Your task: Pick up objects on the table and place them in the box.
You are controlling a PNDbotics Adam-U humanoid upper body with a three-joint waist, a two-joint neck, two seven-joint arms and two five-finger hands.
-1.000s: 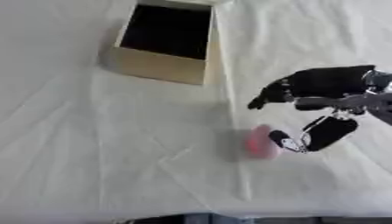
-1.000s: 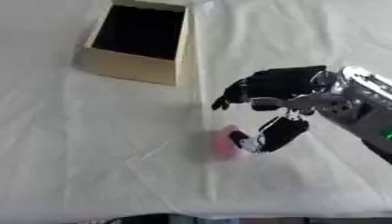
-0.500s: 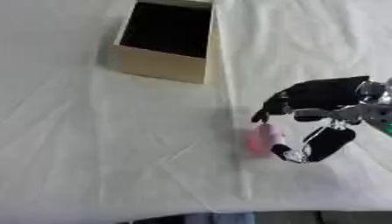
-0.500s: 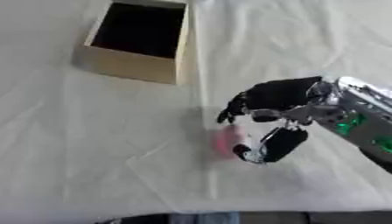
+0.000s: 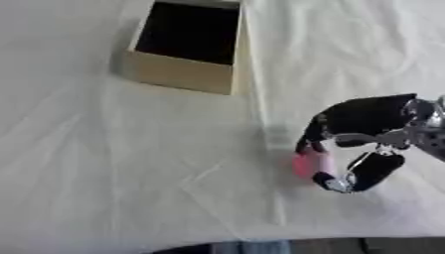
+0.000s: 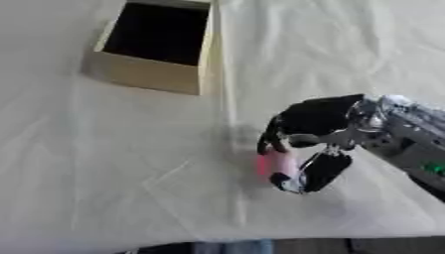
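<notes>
A small pink object (image 5: 306, 164) lies on the white cloth, right of centre and near the front edge. My right hand (image 5: 369, 117) comes in from the right and sits over it. Its black fingers (image 5: 309, 140) curl down onto the object's far end, and the thumb (image 5: 367, 171) curls under its near end, so the object is pinched between them. The cardboard box (image 5: 179, 79) stands open at the back, left of the hand, and its inside looks dark. My left hand shows in neither view.
A creased white cloth (image 5: 104, 163) covers the whole table. The table's front edge (image 5: 217, 240) runs along the bottom of the view. My right forearm (image 6: 408, 139) crosses the right side.
The right hand has dropped lower and closed its fingers and thumb round the pink object. The view has hardly shifted.
</notes>
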